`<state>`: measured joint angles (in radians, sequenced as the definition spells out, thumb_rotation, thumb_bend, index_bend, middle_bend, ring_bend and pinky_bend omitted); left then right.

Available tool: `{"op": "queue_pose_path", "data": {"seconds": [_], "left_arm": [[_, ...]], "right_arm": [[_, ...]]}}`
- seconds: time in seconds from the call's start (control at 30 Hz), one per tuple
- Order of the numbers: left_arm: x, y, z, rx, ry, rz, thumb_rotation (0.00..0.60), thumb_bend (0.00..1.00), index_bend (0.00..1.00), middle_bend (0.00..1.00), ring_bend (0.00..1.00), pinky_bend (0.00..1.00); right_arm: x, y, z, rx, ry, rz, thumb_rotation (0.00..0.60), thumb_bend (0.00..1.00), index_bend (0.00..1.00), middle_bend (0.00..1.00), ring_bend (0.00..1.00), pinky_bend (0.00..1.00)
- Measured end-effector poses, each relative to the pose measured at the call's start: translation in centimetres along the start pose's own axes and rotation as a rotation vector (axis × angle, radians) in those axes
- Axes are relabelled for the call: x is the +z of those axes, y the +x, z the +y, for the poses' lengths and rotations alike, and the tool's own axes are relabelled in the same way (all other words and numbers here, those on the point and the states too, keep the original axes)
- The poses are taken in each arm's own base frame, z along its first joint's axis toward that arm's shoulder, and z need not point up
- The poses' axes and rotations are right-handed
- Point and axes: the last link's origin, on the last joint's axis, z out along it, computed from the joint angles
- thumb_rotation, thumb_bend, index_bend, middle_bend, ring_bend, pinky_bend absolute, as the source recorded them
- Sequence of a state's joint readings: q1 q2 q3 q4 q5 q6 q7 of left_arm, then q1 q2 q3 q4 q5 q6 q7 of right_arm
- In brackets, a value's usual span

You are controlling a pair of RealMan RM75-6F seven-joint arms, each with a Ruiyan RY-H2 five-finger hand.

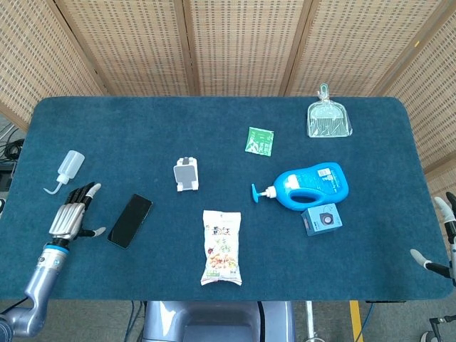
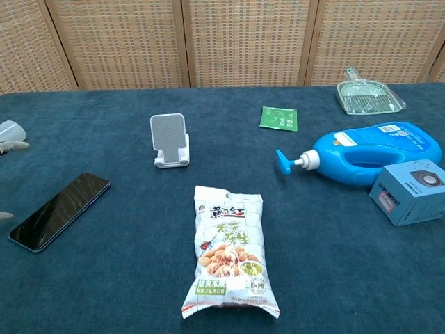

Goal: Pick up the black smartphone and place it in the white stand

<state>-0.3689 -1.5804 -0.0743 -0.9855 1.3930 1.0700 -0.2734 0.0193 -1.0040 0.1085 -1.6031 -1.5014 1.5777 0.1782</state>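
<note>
1. Broadly, the blue tabletop [image 1: 142, 128] carries everything, with the clutter mostly on its right half and the task's things on the left.
2. Biggest of the bystanders is the blue detergent bottle [image 1: 313, 187] lying on its side, its pump pointing left; a small blue box [image 1: 321, 219] sits just beside it.
3. A snack bag [image 2: 231, 252] lies flat near the front edge, between the two groups; a clear dustpan [image 1: 328, 120] and a green sachet [image 1: 260, 140] lie further back.
4. The left hand [image 1: 73, 211] rests low at the tabletop's left side, fingers apart and holding nothing, just beside the phone but not touching it as far as I can tell. A squeeze bottle [image 1: 68, 169] lies behind it.
5. The right hand [image 1: 445, 235] shows only as fingertips at the right edge; it is released.
6. The black smartphone [image 2: 60, 211] lies flat and diagonal, screen up, well apart from its goal. It is likely stiff, thin, fairly light and glossy, so slippery; I would pinch it across its long edges, tipping one edge up first since it lies flush.
7. The white stand [image 2: 170, 141] sits upright, empty, facing the front; it looks light and could slide if nudged.
</note>
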Motion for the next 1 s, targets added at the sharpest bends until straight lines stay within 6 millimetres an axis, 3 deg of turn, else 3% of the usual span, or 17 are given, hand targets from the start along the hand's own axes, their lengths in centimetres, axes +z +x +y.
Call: {"op": "queue_pose_path", "data": {"seconds": [0.57,1.0], "left_arm": [[-1.1,-1.6,3.1,0.017,-0.103,-0.047,0.6,0.0,0.0,0.0,0.0,0.0],[-2.7,-1.8,8.7,0.075,-0.315,-0.084,0.6,0.0,0.0,0.0,0.0,0.0]], "right_arm": [[0.0,0.3,0.2,0.013,-0.005,0.006,0.6,0.04,0.0,0.0,0.0,0.0],[0.0,0.2,0.4,0.013,-0.007,0.002,0.6,0.05,0.0,0.0,0.0,0.0]]}}
